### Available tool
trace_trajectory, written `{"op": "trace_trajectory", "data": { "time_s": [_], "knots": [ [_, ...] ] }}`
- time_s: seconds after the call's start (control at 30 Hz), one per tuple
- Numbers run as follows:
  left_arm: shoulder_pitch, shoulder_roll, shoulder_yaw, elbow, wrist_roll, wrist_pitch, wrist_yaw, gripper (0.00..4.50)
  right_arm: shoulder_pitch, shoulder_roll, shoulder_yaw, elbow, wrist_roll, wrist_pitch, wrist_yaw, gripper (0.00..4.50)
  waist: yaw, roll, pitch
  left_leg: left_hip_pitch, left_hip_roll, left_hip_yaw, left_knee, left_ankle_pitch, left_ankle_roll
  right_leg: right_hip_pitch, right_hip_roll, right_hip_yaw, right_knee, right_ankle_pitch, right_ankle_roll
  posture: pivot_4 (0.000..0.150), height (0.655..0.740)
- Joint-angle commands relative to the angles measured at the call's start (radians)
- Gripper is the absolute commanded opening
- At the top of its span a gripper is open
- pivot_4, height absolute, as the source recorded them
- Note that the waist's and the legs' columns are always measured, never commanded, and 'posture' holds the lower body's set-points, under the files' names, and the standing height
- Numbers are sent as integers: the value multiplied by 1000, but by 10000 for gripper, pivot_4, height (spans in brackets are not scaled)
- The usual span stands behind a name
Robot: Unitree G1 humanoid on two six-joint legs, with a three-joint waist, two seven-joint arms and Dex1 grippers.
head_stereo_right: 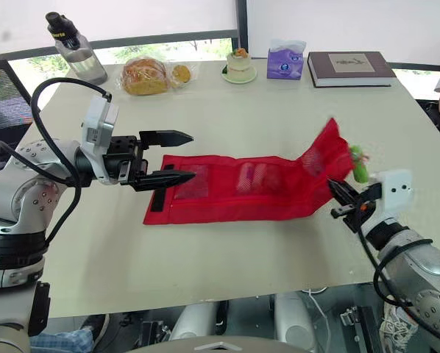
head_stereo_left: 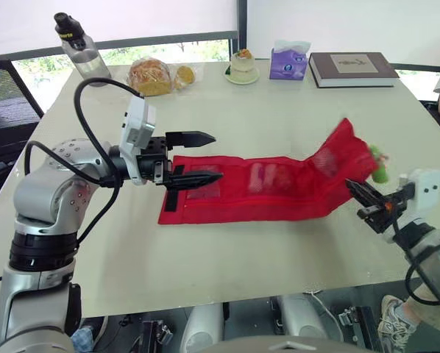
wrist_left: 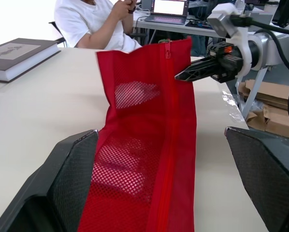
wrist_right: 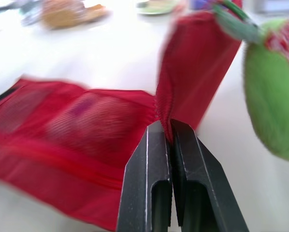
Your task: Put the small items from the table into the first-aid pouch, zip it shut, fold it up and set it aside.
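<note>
The red mesh first-aid pouch [head_stereo_left: 264,187] lies stretched across the table's middle. Its left end rests flat, while its right end [head_stereo_left: 345,147] is lifted off the table. My right gripper [head_stereo_left: 352,187] is shut on the pouch's zipper edge, with the fabric pinched between the fingers [wrist_right: 154,159]. A green soft item [head_stereo_left: 380,168] hangs from the raised end. My left gripper [head_stereo_left: 216,157] stands open over the pouch's left end, holding nothing. Pale shapes [head_stereo_left: 268,176] show through the mesh.
Along the far edge stand a water bottle [head_stereo_left: 80,48], bagged bread [head_stereo_left: 152,76], a small dessert on a plate [head_stereo_left: 243,66], a purple tissue pack [head_stereo_left: 290,60] and a book [head_stereo_left: 352,68]. A person [wrist_left: 96,24] sits at the table's right side.
</note>
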Motion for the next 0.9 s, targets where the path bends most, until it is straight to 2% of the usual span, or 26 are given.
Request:
{"op": "trace_trajectory", "data": {
  "time_s": [0.03,0.17,0.4,0.67,0.9],
  "knots": [
    [-9,17,30,13,10,-28,-9,45000,-93,-75,133,-53,-136,-23,72,716,1,0,0,0,0,0,0,0,0,0,0,0,0,0,-1,1500,7400],
    [-13,19,33,26,13,-33,-11,45000,-233,-160,386,7,-376,-69,172,716,2,-1,0,-1,-1,1,1,0,0,0,-1,1,-1,0,0,1500,7400],
    [-9,20,34,27,13,-32,-10,45000,-529,-171,781,263,-794,-285,434,716,-2,-2,1,-3,-1,1,3,0,0,-2,-1,0,-1,1,1,1500,7400],
    [5,12,38,18,9,-29,6,45000,-654,-97,867,461,-1023,-467,545,716,2,-3,1,-4,-1,0,5,0,0,-2,-1,-1,0,4,0,1500,7400],
    [26,14,46,6,4,-28,17,45000,-624,-91,800,476,-1059,-526,614,716,3,-3,1,-4,-1,0,7,0,0,-1,-1,-1,2,4,-1,1500,7400]
  ]
}}
